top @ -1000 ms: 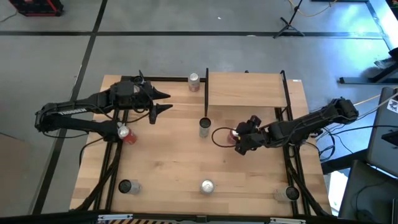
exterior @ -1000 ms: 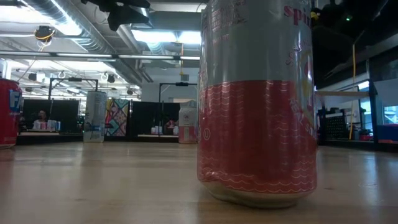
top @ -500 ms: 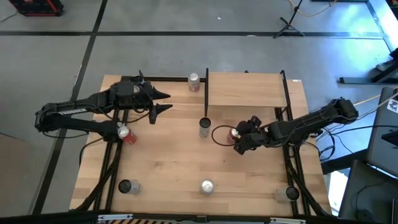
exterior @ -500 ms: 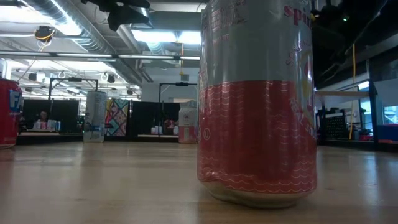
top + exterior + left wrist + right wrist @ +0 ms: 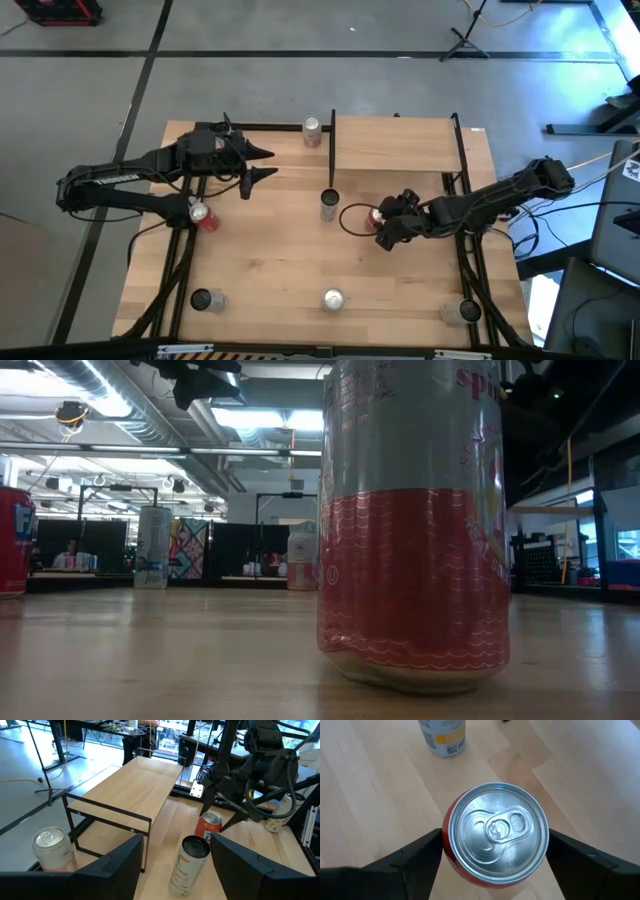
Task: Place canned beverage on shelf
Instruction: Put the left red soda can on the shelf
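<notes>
Plank-patterned wooden tabletop (image 5: 270, 250) on grey concrete floor; low view looks across it into a workshop with ceiling ducts and strip lights. Pale shelf (image 5: 395, 145) at 1 o'clock of the table, black posts at its edges.

Right arm reaching in from 3 o'clock, stretched low toward table centre, wrist pitched down. Right gripper (image 5: 379, 227) directly over a red can (image 5: 495, 832) standing upright just below the shelf's front edge — fingers (image 5: 412, 857) spread wide, one on each side of the can, not clearly pressing its wall; whether touching, cannot tell. Released, not grasping.

Left arm extended from 9 o'clock toward 11 o'clock, forearm roughly level. Left gripper (image 5: 262, 164) raised above the table, jaws parted, holding nothing.

Other cans upright on the table: dark-topped can (image 5: 329, 205) near centre, one (image 5: 312, 130) just beside the shelf's left edge at 12, a red one (image 5: 203, 215) at 9, further ones (image 5: 332, 299) along the 6 o'clock edge.
</notes>
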Tool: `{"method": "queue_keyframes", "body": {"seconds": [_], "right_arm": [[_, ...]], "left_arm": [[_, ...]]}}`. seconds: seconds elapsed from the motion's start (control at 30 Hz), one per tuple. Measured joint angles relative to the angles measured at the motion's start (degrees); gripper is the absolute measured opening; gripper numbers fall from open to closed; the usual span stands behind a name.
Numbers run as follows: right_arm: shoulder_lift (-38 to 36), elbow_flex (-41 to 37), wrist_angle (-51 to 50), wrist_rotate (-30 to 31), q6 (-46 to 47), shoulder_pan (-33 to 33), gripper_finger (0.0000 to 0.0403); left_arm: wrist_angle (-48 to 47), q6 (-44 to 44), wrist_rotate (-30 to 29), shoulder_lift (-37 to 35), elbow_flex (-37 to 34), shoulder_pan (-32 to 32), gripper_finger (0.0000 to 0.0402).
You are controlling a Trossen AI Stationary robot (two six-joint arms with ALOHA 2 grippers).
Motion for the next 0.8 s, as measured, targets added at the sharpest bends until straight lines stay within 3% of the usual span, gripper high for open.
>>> {"method": "queue_keyframes", "body": {"seconds": [0.43, 0.63, 0.8], "right_arm": [[7.0, 0.1, 1.8, -0.2, -2.0, 0.0, 0.0346], [7.2, 0.1, 4.5, -0.9, -2.1, 0.0, 0.0328], [7.2, 0.2, 4.9, -1.0, -1.5, 0.0, 0.0289]], "left_arm": [[0.0, 0.0, 0.0, 0.0, 0.0, 0.0, 0.0225], [0.1, 0.0, 0.0, 0.0, 0.0, 0.0, 0.0225], [0.2, 0.4, 0.0, 0.0, 0.0, 0.0, 0.0225]]}}
